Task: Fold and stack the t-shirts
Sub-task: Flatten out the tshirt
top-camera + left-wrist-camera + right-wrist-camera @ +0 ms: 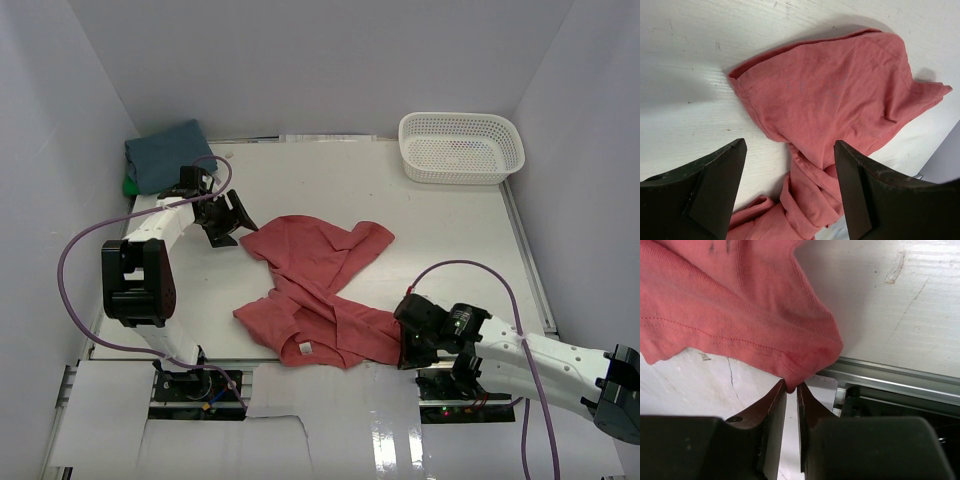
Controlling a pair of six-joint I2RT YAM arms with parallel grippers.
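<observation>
A coral-red t-shirt [320,290] lies crumpled in the middle of the table, its white neck label [304,347] near the front edge. My right gripper [792,386] is shut on the shirt's near right corner [805,362], pinching the hem between the fingertips. My left gripper [790,145] stands open just above the shirt's far left sleeve [830,95], nothing between its fingers [720,175]. A slate-blue t-shirt [165,152] lies folded at the back left corner, with a bit of bright green t-shirt [130,185] showing under it.
A white mesh basket [461,146] stands at the back right. White walls close in the table on three sides. A metal rail [895,377] runs along the table's near edge right beside my right gripper. Purple cables loop over both arms.
</observation>
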